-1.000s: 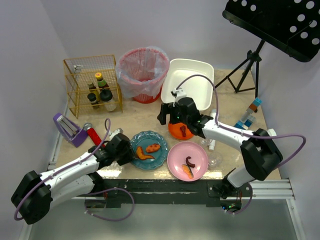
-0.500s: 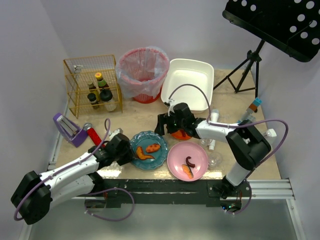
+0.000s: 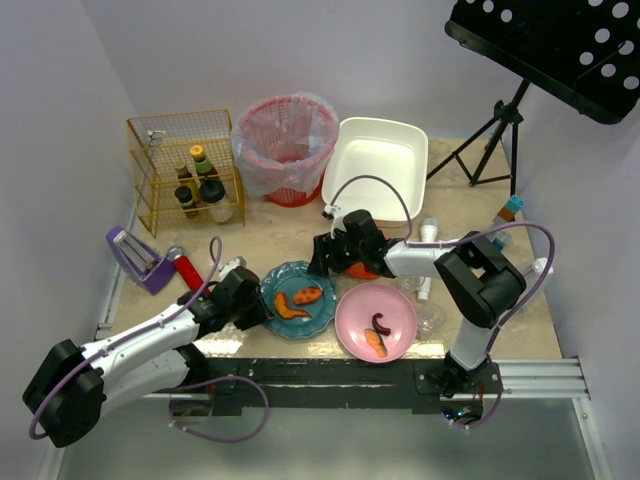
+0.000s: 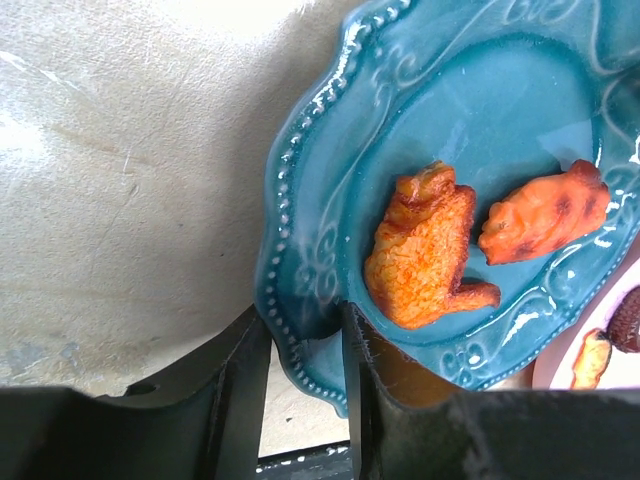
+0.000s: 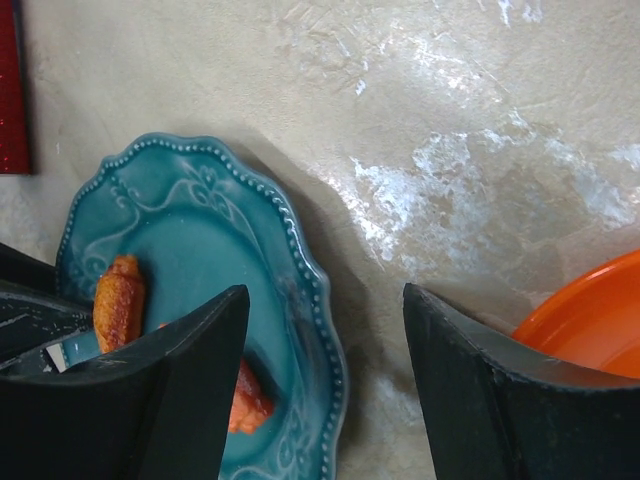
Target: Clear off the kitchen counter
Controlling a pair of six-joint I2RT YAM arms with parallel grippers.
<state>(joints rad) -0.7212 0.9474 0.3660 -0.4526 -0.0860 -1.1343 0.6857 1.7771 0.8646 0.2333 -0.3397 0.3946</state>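
Closing on the rim of the teal scalloped ceramic plate (image 4: pixel 470 110), the left gripper (image 4: pixel 300 380) has that beaded edge between its two still-open black fingers (image 4: pixel 230 400), and the plate is sitting flat on the beige marbled kitchen counter (image 3: pixel 285 235), close to its front edge. Two orange fried food pieces (image 4: pixel 428 250) are lying side by side in the plate's well. Over on the other side, the right gripper (image 5: pixel 325 390) is hovering above the counter with its fingers spread wide and nothing between them, the teal plate showing under one finger and the orange round bowl (image 5: pixel 590 320) peeking in beside the other. From overhead, the right arm is covering part of that bowl, and the pink round plate (image 3: pixel 398 308) is resting just beside the teal one, carrying a dark scrap and an orange scrap. Toward the back, the white rectangular tub (image 3: pixel 375 150) and the red mesh bin with a clear liner (image 3: pixel 285 150) are standing next to each other.
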